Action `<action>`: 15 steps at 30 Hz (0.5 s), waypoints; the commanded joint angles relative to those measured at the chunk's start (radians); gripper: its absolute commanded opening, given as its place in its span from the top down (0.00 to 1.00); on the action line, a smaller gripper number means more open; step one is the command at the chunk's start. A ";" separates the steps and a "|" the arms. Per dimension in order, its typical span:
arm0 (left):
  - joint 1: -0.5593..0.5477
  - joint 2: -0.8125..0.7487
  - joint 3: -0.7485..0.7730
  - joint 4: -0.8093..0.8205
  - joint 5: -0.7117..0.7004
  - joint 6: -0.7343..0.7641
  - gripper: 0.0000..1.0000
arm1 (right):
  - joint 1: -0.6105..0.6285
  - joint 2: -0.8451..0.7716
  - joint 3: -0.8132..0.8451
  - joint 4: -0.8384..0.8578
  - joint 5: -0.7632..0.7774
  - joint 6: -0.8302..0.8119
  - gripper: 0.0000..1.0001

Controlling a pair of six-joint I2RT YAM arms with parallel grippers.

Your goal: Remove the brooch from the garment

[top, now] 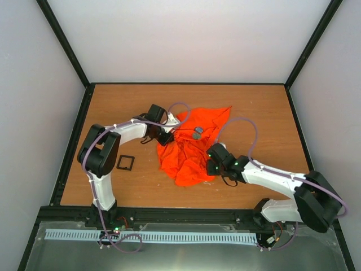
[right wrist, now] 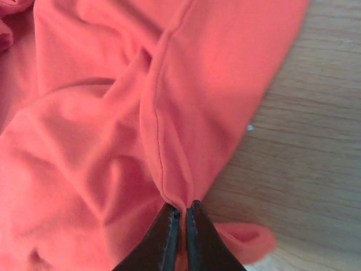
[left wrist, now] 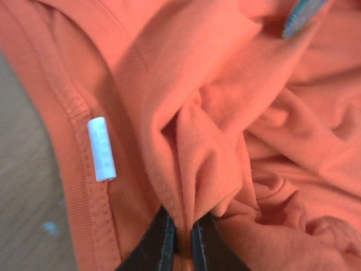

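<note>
Both clamped shut | left tool (left wrist: 181, 228) pinches garment (left wrist: 242, 96) fold (cloth bunched ahead) | right tool (right wrist: 184, 213) pinches its seam

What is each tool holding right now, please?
The left tool is shut on a fold of the garment.
The right tool is shut on the garment's edge.

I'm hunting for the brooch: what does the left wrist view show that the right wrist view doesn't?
Left wrist only: a small white tag by a stitched seam, and a blurred grey-blue piece at the top edge, possibly the brooch. Right wrist only: a curled cloth corner. Both: the orange garment, bare table, and a fold pinched shut, by the left claw and the right claw.
</note>
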 commanded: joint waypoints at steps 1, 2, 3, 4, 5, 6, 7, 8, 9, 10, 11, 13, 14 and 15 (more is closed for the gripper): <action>0.054 -0.078 0.012 0.020 -0.138 0.037 0.99 | 0.004 -0.106 -0.033 -0.099 0.091 0.054 0.97; 0.077 -0.088 0.020 0.014 -0.150 0.049 0.99 | 0.005 -0.126 -0.039 -0.126 0.096 0.067 0.97; 0.103 -0.096 0.028 0.007 -0.160 0.061 0.99 | 0.005 -0.145 -0.049 -0.155 0.101 0.080 0.97; 0.129 -0.101 0.036 0.003 -0.180 0.074 0.99 | 0.005 -0.165 -0.058 -0.186 0.108 0.097 0.97; 0.149 -0.105 0.039 0.003 -0.202 0.092 0.99 | 0.004 -0.189 -0.067 -0.216 0.117 0.118 0.97; 0.170 -0.109 0.037 0.006 -0.218 0.111 0.99 | 0.004 -0.213 -0.077 -0.246 0.121 0.133 0.97; 0.185 -0.113 0.031 0.010 -0.229 0.131 1.00 | 0.004 -0.237 -0.086 -0.270 0.122 0.149 0.97; 0.199 -0.115 0.023 0.015 -0.237 0.144 0.99 | 0.004 -0.262 -0.096 -0.296 0.119 0.165 0.97; 0.208 -0.117 0.014 0.019 -0.240 0.155 0.98 | 0.004 -0.284 -0.104 -0.313 0.111 0.182 0.97; 0.212 -0.118 0.008 0.021 -0.238 0.167 0.95 | 0.004 -0.304 -0.114 -0.320 0.093 0.195 0.98; 0.213 -0.120 0.002 0.021 -0.234 0.175 0.88 | 0.004 -0.316 -0.117 -0.329 0.076 0.211 0.98; 0.213 -0.117 -0.001 0.015 -0.213 0.186 0.69 | 0.005 -0.317 -0.114 -0.350 0.050 0.235 0.98; 0.213 -0.116 0.004 0.011 -0.204 0.186 0.61 | 0.005 -0.311 -0.111 -0.356 0.039 0.233 0.97; 0.213 -0.115 0.009 0.007 -0.198 0.185 0.50 | 0.005 -0.301 -0.104 -0.358 0.034 0.226 0.97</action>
